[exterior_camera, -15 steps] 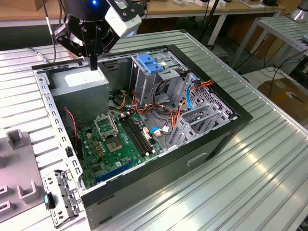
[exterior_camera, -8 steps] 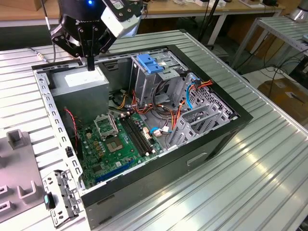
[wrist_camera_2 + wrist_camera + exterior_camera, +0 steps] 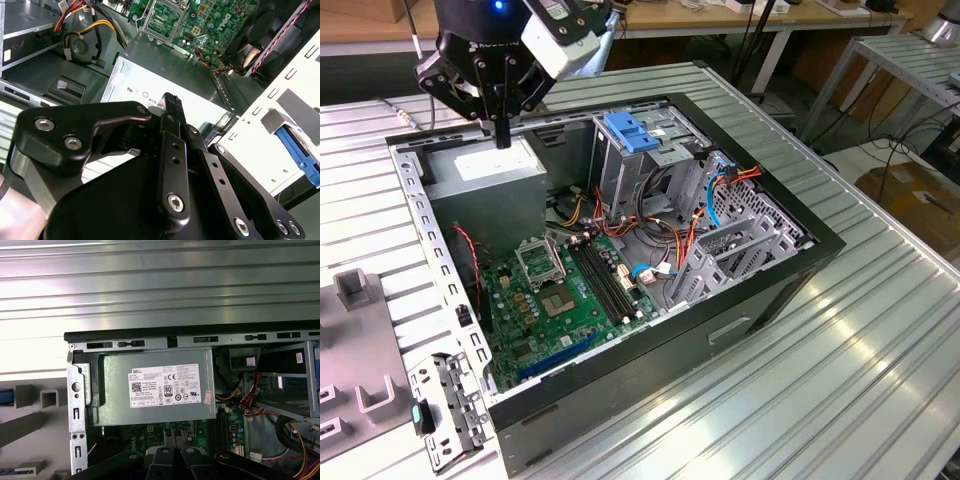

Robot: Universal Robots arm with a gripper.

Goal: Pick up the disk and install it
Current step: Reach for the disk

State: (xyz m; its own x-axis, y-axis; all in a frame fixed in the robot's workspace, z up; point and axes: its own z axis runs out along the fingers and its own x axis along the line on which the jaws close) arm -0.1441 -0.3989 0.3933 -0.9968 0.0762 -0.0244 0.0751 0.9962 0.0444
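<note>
The disk is in a blue caddy in the grey fixture at the second wrist view's right edge. My gripper (image 3: 502,135) hangs over the back corner of the open computer case (image 3: 760,300), at the exterior view's upper left. Its two black fingers are pressed together into one thin tip with nothing between them. In the second wrist view the gripper (image 3: 170,100) points down just above the grey power supply box (image 3: 145,90). That box carries a white sticker (image 3: 167,386) in the first wrist view. The metal drive cage (image 3: 620,175) with a blue latch (image 3: 630,132) stands to the exterior view's right of the gripper.
Inside the case lie a green motherboard (image 3: 560,300), bundles of orange, red and blue cables (image 3: 715,185) and a slotted metal bracket (image 3: 740,245). A grey fixture with upright blocks (image 3: 355,290) sits on the ribbed table (image 3: 860,380) at the exterior view's left. A blue sliver (image 3: 4,397) in the first wrist view is the disk's caddy.
</note>
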